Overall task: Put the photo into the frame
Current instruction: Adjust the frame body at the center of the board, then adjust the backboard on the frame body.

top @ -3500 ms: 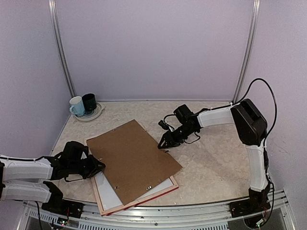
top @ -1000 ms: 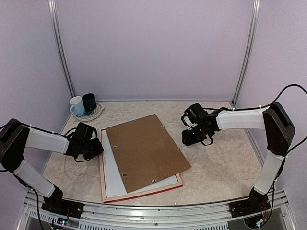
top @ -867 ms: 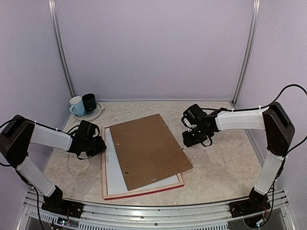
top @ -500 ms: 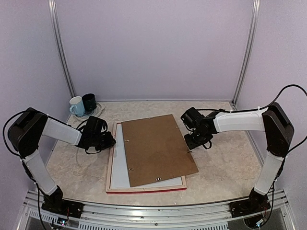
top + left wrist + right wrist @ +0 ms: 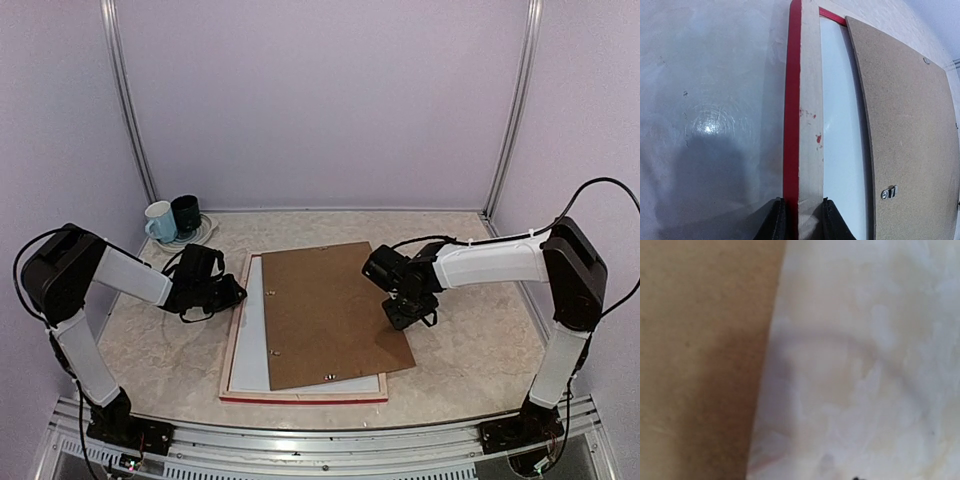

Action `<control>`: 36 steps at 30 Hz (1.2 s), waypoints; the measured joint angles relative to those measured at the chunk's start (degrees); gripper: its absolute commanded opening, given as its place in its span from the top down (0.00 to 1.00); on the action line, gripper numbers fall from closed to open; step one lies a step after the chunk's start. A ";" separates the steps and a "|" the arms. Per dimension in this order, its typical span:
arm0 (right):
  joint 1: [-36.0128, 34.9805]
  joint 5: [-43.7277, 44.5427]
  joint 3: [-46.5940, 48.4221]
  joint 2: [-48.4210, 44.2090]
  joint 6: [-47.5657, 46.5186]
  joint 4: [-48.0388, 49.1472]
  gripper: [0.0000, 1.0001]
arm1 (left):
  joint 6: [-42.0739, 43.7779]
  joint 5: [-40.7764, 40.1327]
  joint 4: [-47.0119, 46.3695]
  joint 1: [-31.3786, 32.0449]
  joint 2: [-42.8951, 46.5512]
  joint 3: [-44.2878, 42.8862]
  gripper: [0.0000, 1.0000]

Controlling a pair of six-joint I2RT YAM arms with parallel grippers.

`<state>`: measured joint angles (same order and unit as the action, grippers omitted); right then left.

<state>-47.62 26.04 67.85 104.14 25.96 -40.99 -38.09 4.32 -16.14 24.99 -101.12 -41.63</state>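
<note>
The frame (image 5: 237,330) lies face down, its near rail parallel to the table's front edge. Its pale wood back and red edge (image 5: 809,125) show in the left wrist view. My left gripper (image 5: 800,220) is shut on the frame's left rail, one finger on each side (image 5: 236,293). Inside the frame lies the photo (image 5: 257,325), plain white back up (image 5: 842,125). A brown backing board (image 5: 335,310) covers most of it, shifted right over the frame's right rail. My right gripper (image 5: 404,312) is at the board's right edge (image 5: 695,360); its jaws are hidden.
A light blue mug (image 5: 159,222) and a dark mug (image 5: 186,214) stand on a plate at the back left corner. Small metal tabs (image 5: 888,192) sit on the board. Lilac walls close in the back and sides. A metal rail (image 5: 320,455) runs along the near edge.
The frame, photo and board have swung clockwise until square with the table's front edge. My left gripper went right and back with the rail. My right gripper moved right, to the board's right edge.
</note>
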 measured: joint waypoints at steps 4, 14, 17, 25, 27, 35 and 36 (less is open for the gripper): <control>-0.02 -0.04 -0.09 -0.15 1.03 -1.27 0.56 | -0.02 0.92 -1.01 -0.35 -0.02 0.48 0.79; -1.44 -1.16 -0.76 -1.18 1.38 -1.55 0.56 | -0.33 1.55 -2.99 -0.61 -0.02 1.49 0.79; -2.36 -1.49 -0.76 -1.16 1.46 -1.55 0.56 | -0.42 1.73 -3.21 -0.66 -0.02 1.60 0.79; -3.65 -0.74 -0.59 -1.16 2.45 -2.51 0.55 | -0.48 2.23 -3.74 -0.85 -0.09 1.79 0.79; -3.65 0.22 0.07 -1.18 2.64 -3.58 0.54 | -0.48 2.36 -3.80 -0.85 -0.13 1.79 0.80; -2.05 1.68 7.32 -0.74 0.61 -4.94 0.46 | -0.48 2.91 -4.02 -0.98 -0.26 1.79 0.79; -1.44 1.75 9.53 0.13 -0.26 -4.59 0.45 | -0.48 2.97 -4.04 -1.01 -0.26 1.79 0.80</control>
<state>-49.06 27.79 77.38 104.27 25.69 -45.58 -38.57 7.29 -20.18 23.99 -101.38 -39.83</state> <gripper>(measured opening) 0.529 0.208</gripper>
